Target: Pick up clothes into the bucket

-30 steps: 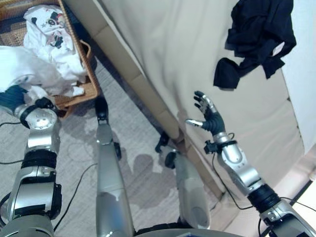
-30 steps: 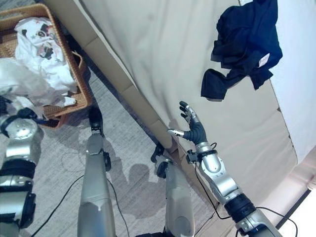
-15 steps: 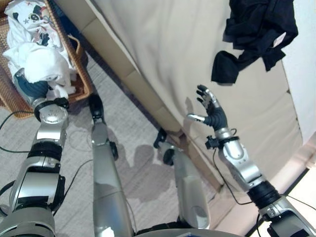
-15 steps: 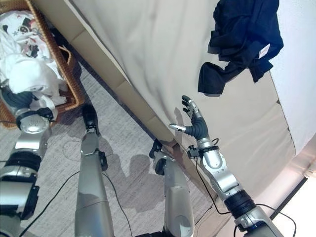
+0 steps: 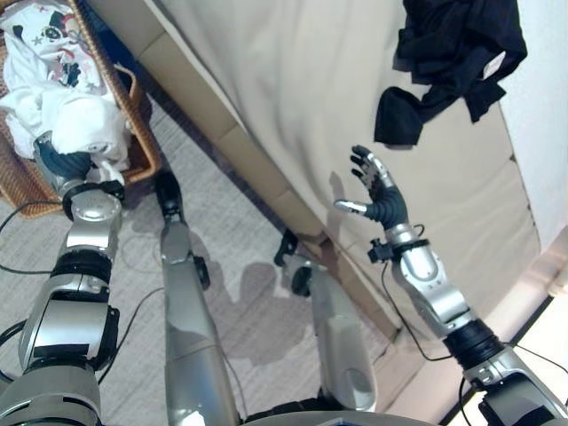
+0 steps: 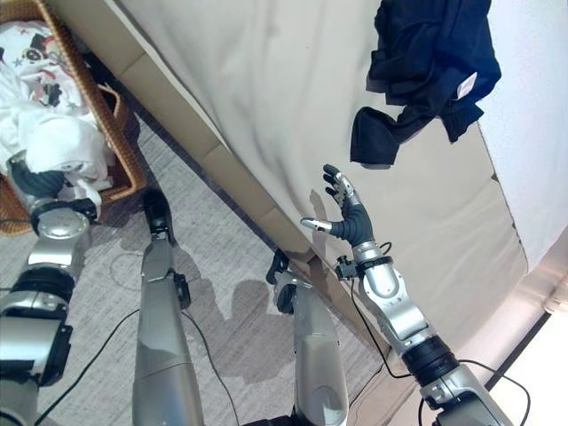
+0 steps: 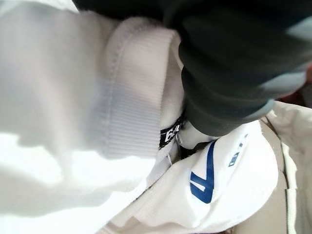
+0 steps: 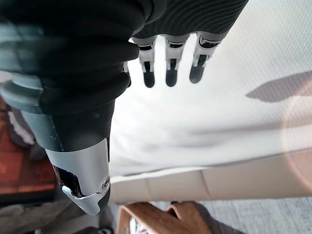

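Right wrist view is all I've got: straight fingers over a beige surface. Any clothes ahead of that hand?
Observer: Yes. A crumpled dark navy garment lies on the beige bed, beyond the right hand and not touching it.
Operator: Anything in the bucket yet?
Observer: The brown woven wicker basket, on the floor by the bed's edge on the robot's left, holds a pile of white clothes.
Operator: Left hand?
Observer: The left hand is in that basket, buried among the white clothes.
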